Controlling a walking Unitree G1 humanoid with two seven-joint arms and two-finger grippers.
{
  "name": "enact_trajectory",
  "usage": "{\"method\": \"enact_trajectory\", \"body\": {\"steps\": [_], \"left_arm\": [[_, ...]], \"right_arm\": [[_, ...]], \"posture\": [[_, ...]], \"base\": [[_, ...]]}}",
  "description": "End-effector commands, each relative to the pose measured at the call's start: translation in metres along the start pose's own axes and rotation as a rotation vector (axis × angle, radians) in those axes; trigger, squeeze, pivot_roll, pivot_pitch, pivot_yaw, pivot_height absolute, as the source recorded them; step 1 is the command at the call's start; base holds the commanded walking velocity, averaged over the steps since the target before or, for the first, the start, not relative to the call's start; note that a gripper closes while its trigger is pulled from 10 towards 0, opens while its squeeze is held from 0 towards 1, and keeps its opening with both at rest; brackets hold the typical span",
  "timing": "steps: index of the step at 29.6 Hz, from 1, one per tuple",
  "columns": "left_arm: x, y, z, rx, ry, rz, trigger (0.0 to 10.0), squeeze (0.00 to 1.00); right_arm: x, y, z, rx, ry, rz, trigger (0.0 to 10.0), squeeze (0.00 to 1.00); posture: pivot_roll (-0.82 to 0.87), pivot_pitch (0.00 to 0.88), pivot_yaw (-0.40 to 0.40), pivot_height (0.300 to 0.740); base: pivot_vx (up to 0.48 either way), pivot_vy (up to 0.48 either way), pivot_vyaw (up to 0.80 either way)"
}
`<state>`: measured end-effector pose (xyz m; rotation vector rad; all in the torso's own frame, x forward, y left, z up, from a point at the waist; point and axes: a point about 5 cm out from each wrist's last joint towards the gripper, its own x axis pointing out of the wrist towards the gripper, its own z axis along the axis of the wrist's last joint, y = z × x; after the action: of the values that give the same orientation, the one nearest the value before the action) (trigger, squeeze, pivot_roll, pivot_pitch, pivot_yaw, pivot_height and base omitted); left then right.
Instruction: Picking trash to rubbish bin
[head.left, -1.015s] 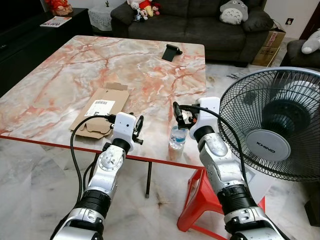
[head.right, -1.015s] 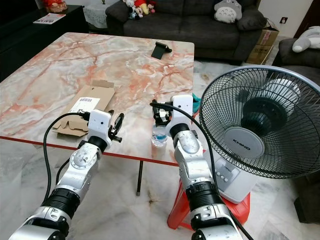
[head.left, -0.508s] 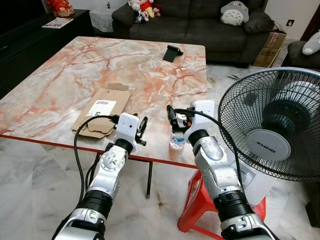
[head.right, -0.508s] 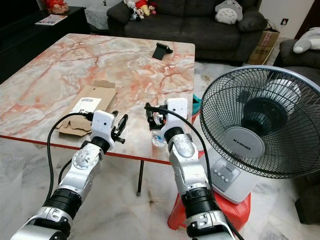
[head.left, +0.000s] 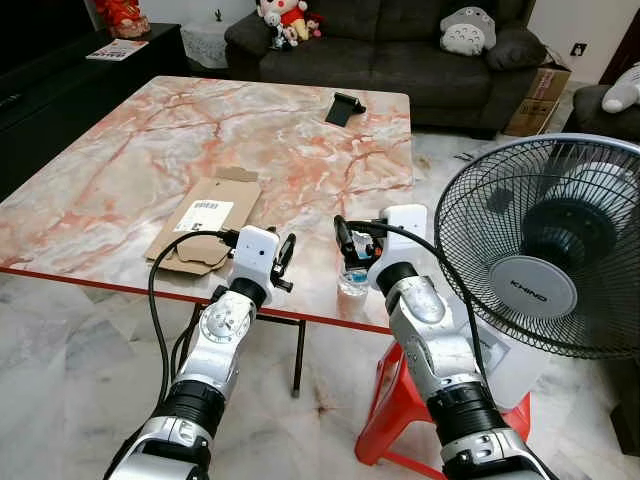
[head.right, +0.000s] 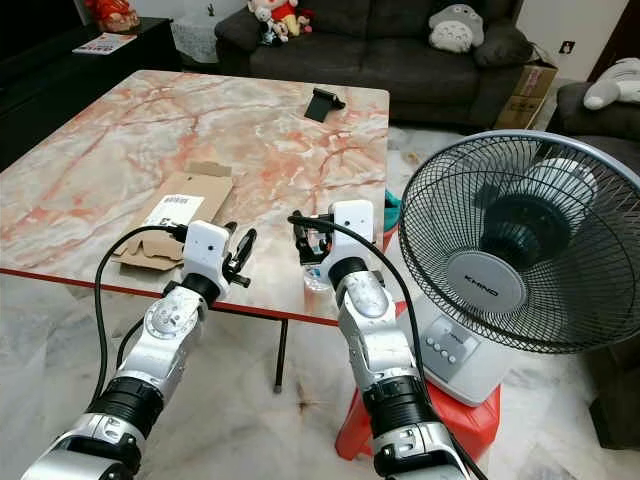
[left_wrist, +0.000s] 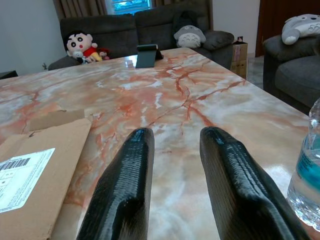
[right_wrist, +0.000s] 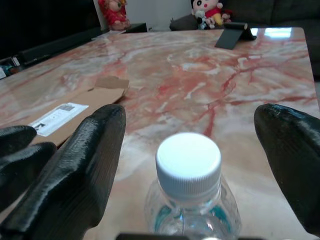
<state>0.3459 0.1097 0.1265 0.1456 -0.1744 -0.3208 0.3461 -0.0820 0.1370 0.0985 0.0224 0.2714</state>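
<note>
A small clear water bottle (head.left: 352, 279) with a white cap (right_wrist: 188, 160) stands upright near the front edge of the marble table (head.left: 150, 130). My right gripper (head.left: 354, 243) is open wide just above and behind it, one finger on each side of the cap. A flattened cardboard piece (head.left: 205, 218) with a white label lies on the table to the left. My left gripper (head.left: 284, 256) hovers at the table's front edge between the cardboard and the bottle. Its fingers (left_wrist: 131, 165) are slightly apart and hold nothing.
A large black standing fan (head.left: 545, 260) stands close on the right, beside my right arm. A red plastic stool (head.left: 390, 400) sits under the table's corner. A black phone stand (head.left: 344, 105) is at the table's far side, with a dark sofa (head.left: 380, 40) behind.
My right gripper has shifted left and now has its fingers on either side of the bottle's cap. The left arm has barely moved. The bottle and the cardboard have stayed put.
</note>
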Motion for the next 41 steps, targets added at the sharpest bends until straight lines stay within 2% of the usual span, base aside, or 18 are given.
{"method": "enact_trajectory", "body": {"steps": [1,2,3,5,6,7,8,9,10,41], "left_arm": [[0.001,0.0009,0.0031,-0.004,-0.008,0.003,10.0,0.0],[0.001,0.0009,0.0031,-0.004,-0.008,0.003,10.0,0.0],[0.001,0.0011,0.003,-0.003,-0.008,0.004,10.0,0.0],[0.0009,0.0012,0.0029,-0.003,-0.007,0.005,10.0,0.0],[0.001,0.0014,0.0031,-0.003,-0.007,0.005,10.0,0.0],[0.001,0.0014,0.0031,-0.003,-0.007,0.005,10.0,0.0],[0.0009,0.0017,0.0031,-0.003,-0.007,0.007,10.0,0.0],[0.0008,0.0019,0.0031,-0.002,-0.007,0.007,10.0,0.0],[0.0007,0.0021,0.003,-0.002,-0.006,0.009,10.0,0.0],[0.0012,0.0063,0.0041,0.007,-0.01,0.044,10.0,0.0]], "right_arm": [[0.0008,0.0009,-0.0005,-0.006,0.003,0.001,3.5,0.0],[0.0008,0.0009,-0.0005,-0.006,0.003,0.001,3.5,0.0],[0.0009,0.0011,-0.0008,-0.005,0.004,0.001,2.5,0.0],[0.0009,0.0012,-0.0009,-0.005,0.004,0.001,2.5,0.0],[0.001,0.0013,-0.0008,-0.005,0.004,0.002,2.0,0.0],[0.001,0.0013,-0.0008,-0.005,0.004,0.002,2.0,0.0],[0.0012,0.0014,-0.0008,-0.004,0.003,0.001,1.4,0.0],[0.0013,0.0014,-0.0008,-0.003,0.003,0.0,1.4,0.0],[0.0015,0.0015,-0.0007,-0.004,0.003,0.001,0.0,0.0],[0.0035,0.005,0.0029,0.004,-0.02,0.021,0.0,0.0]], "posture": [[-0.04,0.011,-0.003,0.74],[-0.04,0.011,-0.003,0.74],[-0.04,0.011,-0.003,0.74],[-0.04,0.011,-0.003,0.74],[-0.04,0.017,-0.006,0.74],[-0.04,0.017,-0.006,0.74],[-0.04,0.019,-0.007,0.74],[-0.04,0.019,-0.007,0.74],[-0.04,0.02,-0.007,0.74],[-0.03,0.037,-0.006,0.74]], "base": [[0.0,0.0,0.0],[0.0,0.0,0.0],[0.0,0.0,0.0],[0.0,0.0,0.0],[0.0,0.0,0.0],[0.0,0.0,0.0],[0.0,0.0,0.0],[0.0,0.0,0.0],[0.0,0.0,0.0],[0.0,0.0,0.0]]}}
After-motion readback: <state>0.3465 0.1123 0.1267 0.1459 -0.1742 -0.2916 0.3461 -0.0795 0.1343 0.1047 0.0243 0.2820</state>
